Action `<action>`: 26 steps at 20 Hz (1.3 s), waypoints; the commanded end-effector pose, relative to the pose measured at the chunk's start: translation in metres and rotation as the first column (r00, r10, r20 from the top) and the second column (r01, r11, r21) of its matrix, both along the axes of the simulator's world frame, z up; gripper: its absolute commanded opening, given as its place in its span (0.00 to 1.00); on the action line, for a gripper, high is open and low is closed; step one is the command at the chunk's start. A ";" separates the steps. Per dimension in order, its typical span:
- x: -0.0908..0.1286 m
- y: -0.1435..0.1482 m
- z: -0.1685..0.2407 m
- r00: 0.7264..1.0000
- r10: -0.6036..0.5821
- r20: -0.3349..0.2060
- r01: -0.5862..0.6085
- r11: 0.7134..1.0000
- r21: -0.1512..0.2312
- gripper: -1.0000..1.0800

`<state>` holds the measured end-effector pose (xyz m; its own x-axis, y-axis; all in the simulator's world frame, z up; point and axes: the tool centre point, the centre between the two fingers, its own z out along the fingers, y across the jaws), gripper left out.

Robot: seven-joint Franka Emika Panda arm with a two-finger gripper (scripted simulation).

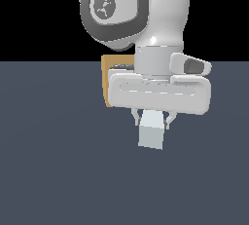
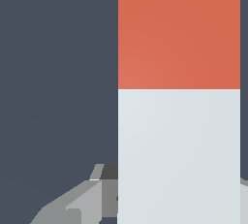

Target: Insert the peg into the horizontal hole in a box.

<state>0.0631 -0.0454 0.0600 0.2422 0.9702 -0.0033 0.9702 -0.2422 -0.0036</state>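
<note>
Exterior view shows your pincer [image 1: 152, 118] clamped on the peg [image 1: 151, 130], held above the surface just in front of the box [image 1: 115, 64] (hole hidden behind the arm), so you're mid-carry and next must line peg with hole.

The gripper [image 1: 151, 118] is clamping the pale peg [image 1: 151, 131] between its fingers [image 1: 136, 117]. The arm is partly hiding the tan box [image 1: 115, 68] behind it.
</note>
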 end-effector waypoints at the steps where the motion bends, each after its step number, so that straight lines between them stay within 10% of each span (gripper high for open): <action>1: 0.013 0.023 0.013 0.995 0.100 0.005 -0.100 0.995 0.000 0.00; 15: 0.030 0.114 0.048 0.894 0.448 0.004 -0.448 0.894 0.002 0.00; 26: 0.031 0.119 0.052 0.884 0.467 0.007 -0.467 0.884 0.000 0.00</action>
<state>0.0912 0.0736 0.1066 -0.2382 0.9712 0.0003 0.9712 0.2382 -0.0056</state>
